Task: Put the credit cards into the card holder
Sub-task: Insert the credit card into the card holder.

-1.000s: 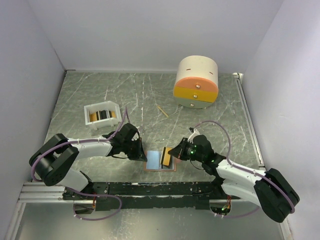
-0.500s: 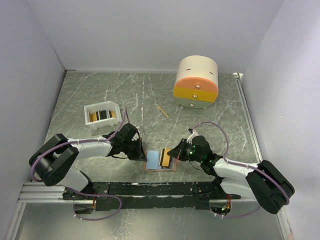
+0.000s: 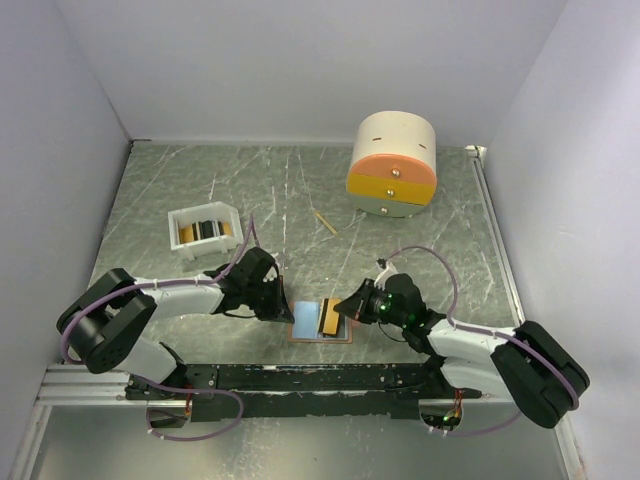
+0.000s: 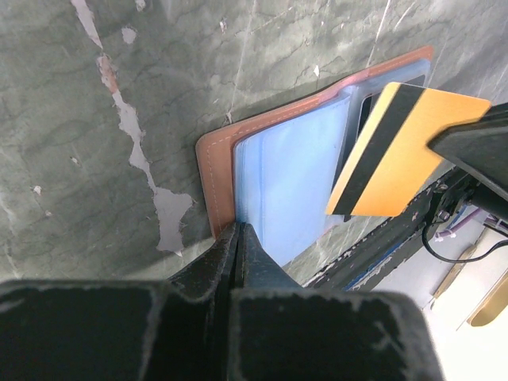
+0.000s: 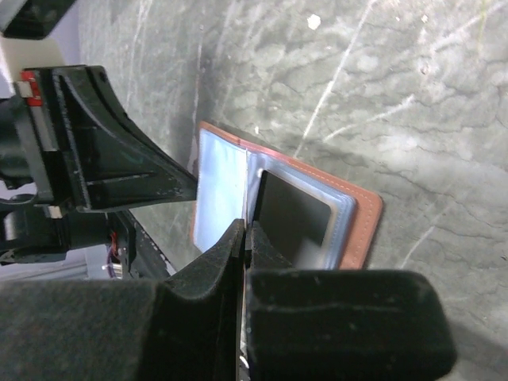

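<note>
The gold card (image 4: 406, 147), with a black stripe down one long side, hangs tilted over the right half of the open card holder (image 4: 218, 163). The holder lies flat at the 6 o'clock edge of the table (image 3: 180, 170), just ahead of the arm bases. The card looks thin, stiff, light and slick, so it will likely swivel if pinched at a corner. The sound hold is on the long edge away from the pocket, which leaves the leading edge free. The right gripper (image 3: 343, 308), at 3 o'clock of the holder, has its jaws closed flat on that card, which shows only as a pale sliver between the fingers in its own wrist view. The holder's pockets look like soft, floppy film, so the mouth should want a shallow, square entry, not a push. A dark card (image 5: 294, 213) appears to be seated in the right-hand pocket. The holder itself is light and would probably slide on the smooth top. At 9 o'clock the left gripper (image 4: 238, 238) has its jaws pressed together, tips bearing on the salmon edge beside the light blue face. It seems to be pinning the holder, but I cannot tell whether it nips the cover. At 10 o'clock of the holder the white tray (image 3: 203, 210) holds what look like more cards (image 3: 205, 230), dark and yellow. The wooden stick (image 3: 323, 221) lies at 12 o'clock and the round drawer box (image 3: 392, 165) at 1 o'clock, both well apart from the work.
</note>
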Action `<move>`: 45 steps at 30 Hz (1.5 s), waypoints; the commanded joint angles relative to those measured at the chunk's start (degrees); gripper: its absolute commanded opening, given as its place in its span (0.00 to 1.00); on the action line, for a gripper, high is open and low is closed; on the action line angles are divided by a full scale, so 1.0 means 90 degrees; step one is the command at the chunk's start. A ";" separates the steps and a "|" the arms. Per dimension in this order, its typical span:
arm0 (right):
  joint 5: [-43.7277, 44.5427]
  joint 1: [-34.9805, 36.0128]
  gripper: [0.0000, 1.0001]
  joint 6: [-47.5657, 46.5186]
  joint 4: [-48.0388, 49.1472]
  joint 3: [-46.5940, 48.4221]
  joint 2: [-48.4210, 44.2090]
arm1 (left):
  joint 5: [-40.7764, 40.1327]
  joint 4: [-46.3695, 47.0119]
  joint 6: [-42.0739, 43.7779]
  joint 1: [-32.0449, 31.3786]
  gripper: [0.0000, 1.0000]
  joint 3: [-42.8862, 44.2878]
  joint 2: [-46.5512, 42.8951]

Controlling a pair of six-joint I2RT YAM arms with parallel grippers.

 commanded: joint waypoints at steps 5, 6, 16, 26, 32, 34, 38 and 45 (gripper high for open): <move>0.0039 -0.0010 0.00 0.0028 0.0531 -0.0187 0.0485 | -0.0498 -0.0226 0.0068 -0.0051 0.07 -0.0193 0.0020; 0.0027 -0.0016 0.00 0.0021 0.0532 -0.0193 0.0525 | -0.0490 -0.0222 0.0070 -0.0047 0.07 -0.0200 0.0008; -0.0208 -0.0005 0.00 -0.0177 0.0659 -0.0213 0.0917 | -0.0471 -0.0233 0.0112 -0.0061 0.07 -0.0112 0.0115; -0.0352 0.0032 0.00 -0.0150 0.0801 -0.0188 0.1157 | -0.0476 -0.0189 0.0078 -0.0061 0.07 -0.0168 0.0106; -0.0385 0.0063 0.00 -0.0167 0.0934 -0.0250 0.1189 | -0.0450 -0.0117 0.0040 -0.0060 0.07 -0.0214 0.0140; -0.0441 0.0069 0.00 -0.0168 0.1112 -0.0275 0.1280 | -0.0457 -0.0117 0.0039 -0.0061 0.07 -0.0218 0.0125; -0.0515 0.0063 0.00 -0.0106 0.1353 -0.0248 0.1407 | -0.0457 -0.0111 0.0039 -0.0061 0.07 -0.0223 0.0137; -0.0556 0.0065 0.00 -0.0193 0.1397 -0.0113 0.1567 | -0.0449 -0.0042 -0.0010 -0.0071 0.07 -0.0296 0.0120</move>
